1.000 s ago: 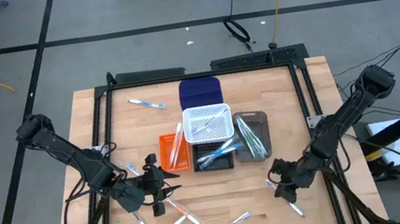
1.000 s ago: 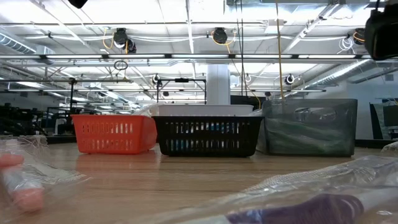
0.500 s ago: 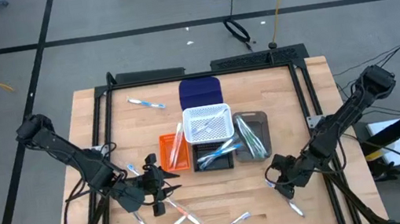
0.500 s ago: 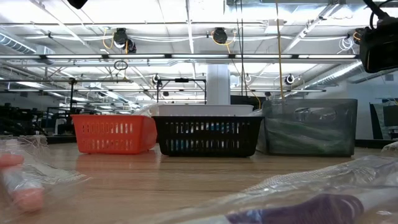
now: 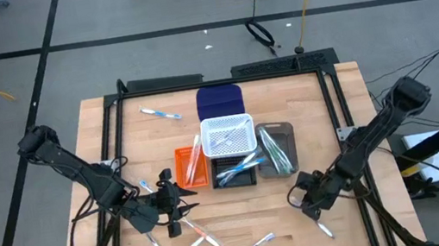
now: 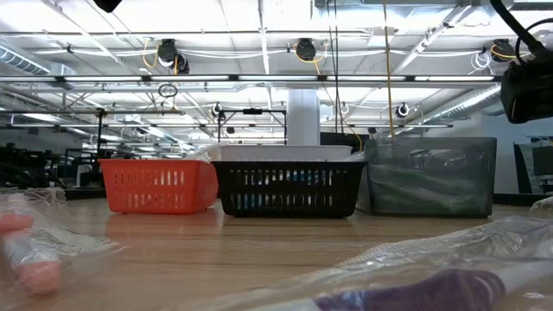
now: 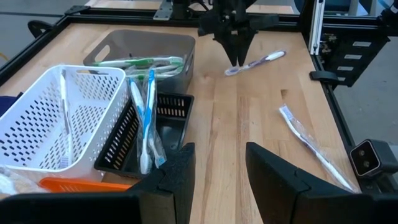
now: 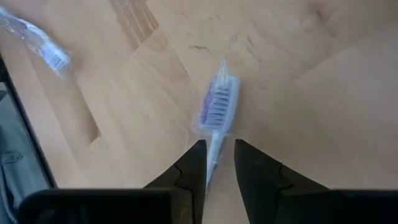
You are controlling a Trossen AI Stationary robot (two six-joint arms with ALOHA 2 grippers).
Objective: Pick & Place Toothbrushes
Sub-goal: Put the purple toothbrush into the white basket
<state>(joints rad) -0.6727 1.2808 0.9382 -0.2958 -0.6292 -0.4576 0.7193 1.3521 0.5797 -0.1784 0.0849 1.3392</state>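
My right fingers (image 8: 214,163) straddle the handle of a purple toothbrush (image 8: 216,112) on the bench (image 8: 298,112). My left fingers (image 7: 217,180) hang released near the bins.

Bare table (image 5: 251,214) lies open before the bins (image 5: 232,151) — scattered toothbrushes (image 5: 193,236) obstruct its near-left corner.

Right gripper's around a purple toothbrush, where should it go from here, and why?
Probably close on it, then lift and carry it toward the bins. The right gripper is still part open around the purple toothbrush, which lies on the table, so the grasp comes first.
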